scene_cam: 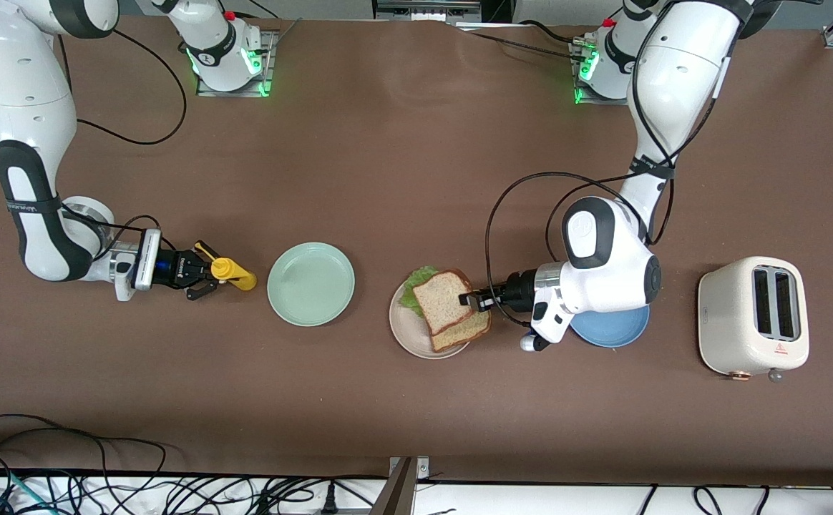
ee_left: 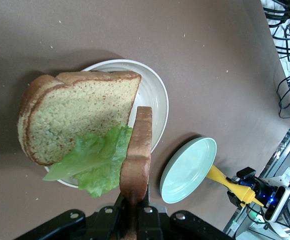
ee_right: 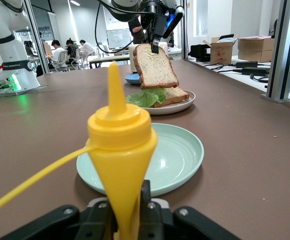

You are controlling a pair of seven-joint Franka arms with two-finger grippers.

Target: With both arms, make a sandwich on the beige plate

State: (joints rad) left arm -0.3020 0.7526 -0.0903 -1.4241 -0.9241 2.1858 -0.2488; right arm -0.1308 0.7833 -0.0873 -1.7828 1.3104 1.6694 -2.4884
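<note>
Brown covering spans the table, on which all the things stand in a row. Nearest the front camera lies the beige plate, bearing one bread slice laid flat with a green lettuce leaf on it. The left gripper, clamped on the crust edge of a second bread slice, holds that slice tilted in the air over the plate, its lower part above the lettuce; the left wrist view shows it edge-on, clear of the flat slice. Just beside the beige plate, toward the left arm's end of the table, a blue plate lies partly under the left arm's wrist, and a cream toaster stands at that end. A mint green plate lies beside the beige plate toward the right arm's end, slightly farther from the camera. Next to it the right gripper hangs low, closed around a yellow squeeze bottle whose nozzle points up and away from the green plate.
</note>
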